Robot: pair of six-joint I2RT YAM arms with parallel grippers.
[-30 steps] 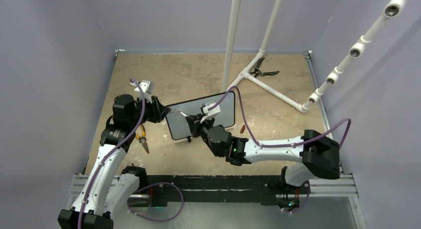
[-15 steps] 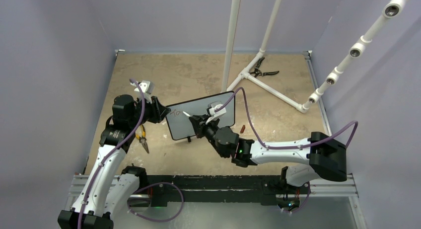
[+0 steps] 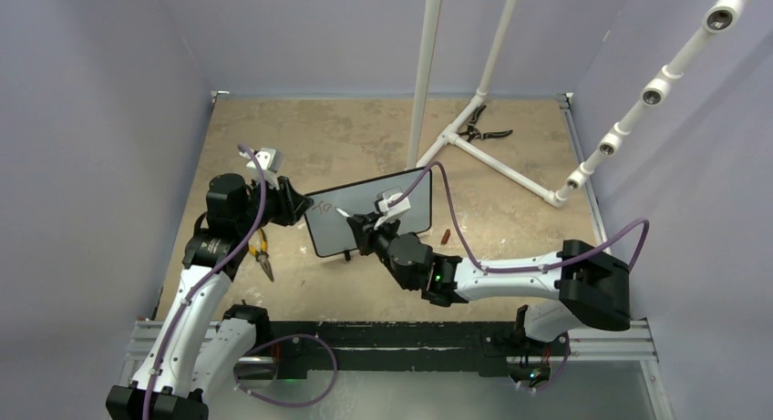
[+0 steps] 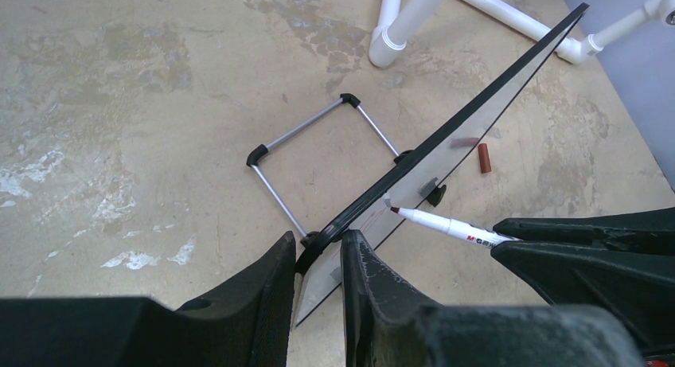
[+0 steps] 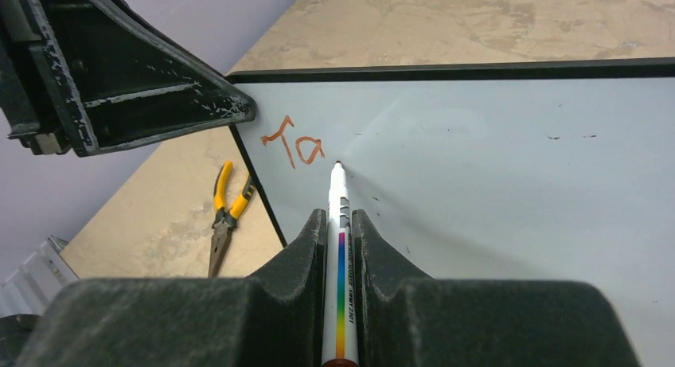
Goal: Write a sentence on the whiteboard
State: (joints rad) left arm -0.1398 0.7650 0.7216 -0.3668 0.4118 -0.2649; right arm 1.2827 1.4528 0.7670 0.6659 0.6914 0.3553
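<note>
Right gripper [image 5: 340, 217] is clenched on a white marker [image 5: 337, 193], the barrel running out between its fingers. The marker's tip meets the whiteboard [image 5: 493, 168] just right of the writing. The sentence [image 5: 292, 144] amounts to two red letters, roughly "Ta", near the whiteboard's upper left corner. Left gripper [image 4: 318, 244] is clamped on the whiteboard's left edge, one finger on the front face and one on the back. The whiteboard stands leaning back on the table [image 3: 365, 138], with a wire stand [image 4: 310, 156] lying on the table behind it. Yellow-handled pliers [image 5: 223, 212] lie on the table just past the whiteboard's left edge. A small red cap [image 4: 485, 158] lies in front of the whiteboard, near its right end. Behind the whiteboard, a white pipe frame [image 4: 398, 25] rests on the table.
</note>
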